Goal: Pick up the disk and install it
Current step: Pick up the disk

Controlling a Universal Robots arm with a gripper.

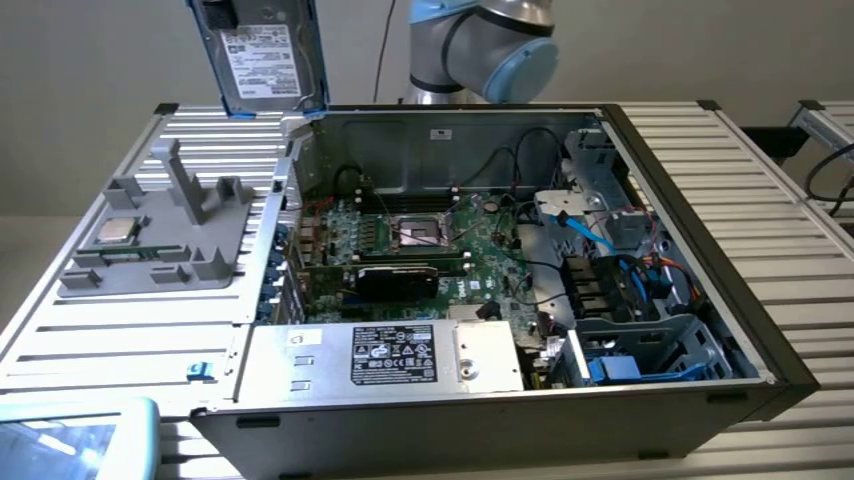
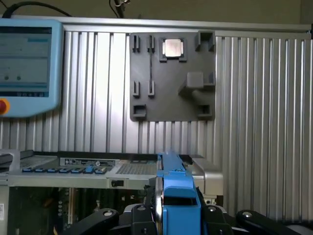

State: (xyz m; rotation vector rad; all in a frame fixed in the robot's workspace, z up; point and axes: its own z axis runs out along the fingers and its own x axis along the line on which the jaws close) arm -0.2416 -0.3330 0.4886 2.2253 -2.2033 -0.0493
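silver rectangular disk framed in bright blue plastic is hanging upright at the exterior view's upper left, over the open black computer case's corner. the black gripper is clasping its bracket.

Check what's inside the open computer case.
Visible: a green motherboard, blue cables and a silver box with a black label at the near edge. Whatever lies beneath that box is covered.

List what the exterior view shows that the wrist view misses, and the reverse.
Exterior view adds: the arm's joints, the motherboard, and the disk showing its white label. Wrist view adds: the gripper shut on the disk's blue bracket, and a red button. Shared: the disk, the grey holder with the processor chip, the open computer case.
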